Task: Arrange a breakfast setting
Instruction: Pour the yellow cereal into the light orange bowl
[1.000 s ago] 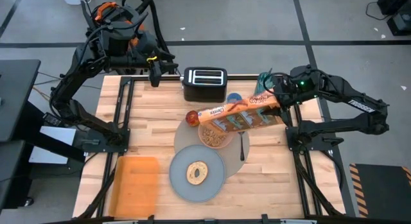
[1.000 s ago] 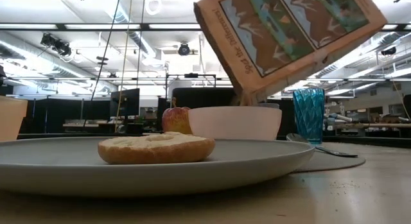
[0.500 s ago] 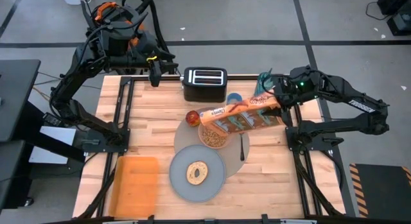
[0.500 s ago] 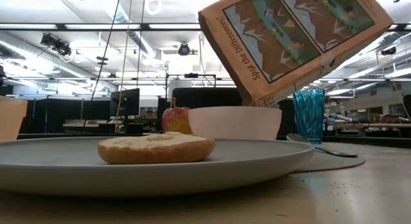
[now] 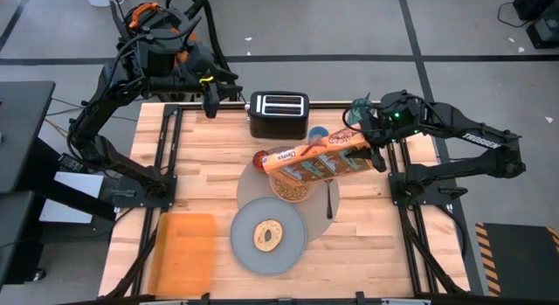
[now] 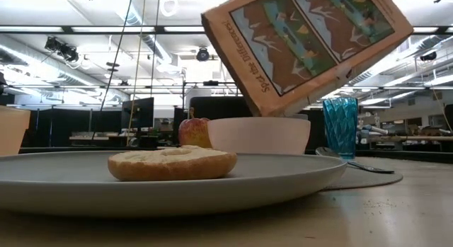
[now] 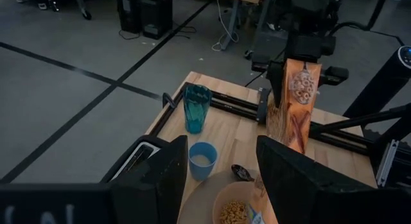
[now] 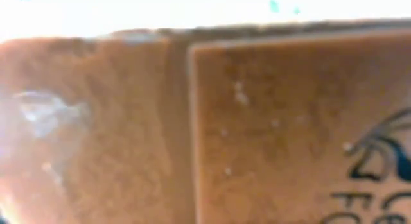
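Observation:
My right gripper (image 5: 371, 141) is shut on a brown cereal box (image 5: 319, 156), which slants over the pink bowl (image 5: 293, 188) holding cereal. The box also shows in the low view (image 6: 304, 42), above the bowl (image 6: 258, 136). The bowl stands on the taupe mat (image 5: 325, 219), with the dark spoon (image 5: 329, 200) beside it. The red apple (image 5: 258, 158) is partly under the box's low end. The bagel (image 5: 268, 236) lies on the grey plate (image 5: 244, 219). The blue cup (image 5: 319, 133) stands behind the box. My left gripper (image 7: 221, 179) is open at the table's far left, beside the toaster (image 5: 279, 114). My right gripper holds the cereal box at its high end (image 7: 297, 68), toward the table's right, with a finger on either side of it. The box is lifted clear and tilts, its low end (image 6: 258, 109) down over the bowl. The right wrist view shows only the box's face (image 8: 225, 134).
A teal glass (image 5: 361, 108) stands at the far right, behind my right gripper. An orange board (image 5: 183, 250) lies near the table's front left. The black toaster stands at the far edge. Bare wood lies at the left and front right.
My right gripper has carried the cereal box a little toward the table's left. The box's low end has shifted left above the bowl and toward the apple, staying tilted and clear.

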`<state>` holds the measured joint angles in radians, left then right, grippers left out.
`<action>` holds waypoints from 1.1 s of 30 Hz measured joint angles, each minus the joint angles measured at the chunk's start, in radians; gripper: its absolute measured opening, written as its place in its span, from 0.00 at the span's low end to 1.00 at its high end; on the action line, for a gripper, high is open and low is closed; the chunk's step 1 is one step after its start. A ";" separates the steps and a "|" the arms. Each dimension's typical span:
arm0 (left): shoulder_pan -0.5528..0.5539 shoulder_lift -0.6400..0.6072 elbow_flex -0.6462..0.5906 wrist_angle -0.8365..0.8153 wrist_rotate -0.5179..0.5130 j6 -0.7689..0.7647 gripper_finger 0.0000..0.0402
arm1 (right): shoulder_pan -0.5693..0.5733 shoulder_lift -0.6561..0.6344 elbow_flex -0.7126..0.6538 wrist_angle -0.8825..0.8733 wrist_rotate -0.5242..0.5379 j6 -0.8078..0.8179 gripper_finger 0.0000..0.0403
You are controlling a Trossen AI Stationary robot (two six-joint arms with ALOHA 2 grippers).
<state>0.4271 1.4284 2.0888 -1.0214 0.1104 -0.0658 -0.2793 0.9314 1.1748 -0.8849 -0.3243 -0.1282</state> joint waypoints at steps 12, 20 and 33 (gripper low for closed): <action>0.000 0.000 0.000 -0.001 0.000 0.012 0.48 | 0.012 -0.020 0.000 -0.011 0.017 0.028 0.53; 0.000 0.000 0.000 -0.002 0.000 0.011 0.48 | 0.012 -0.048 0.000 -0.047 0.025 0.054 0.53; 0.000 0.000 0.000 -0.002 0.000 0.026 0.48 | 0.019 -0.068 0.000 -0.090 0.049 0.095 0.53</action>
<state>0.4267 1.4288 2.0888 -1.0233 0.1101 -0.0399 -0.2602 0.8632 1.1746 -0.9752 -0.2749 -0.0336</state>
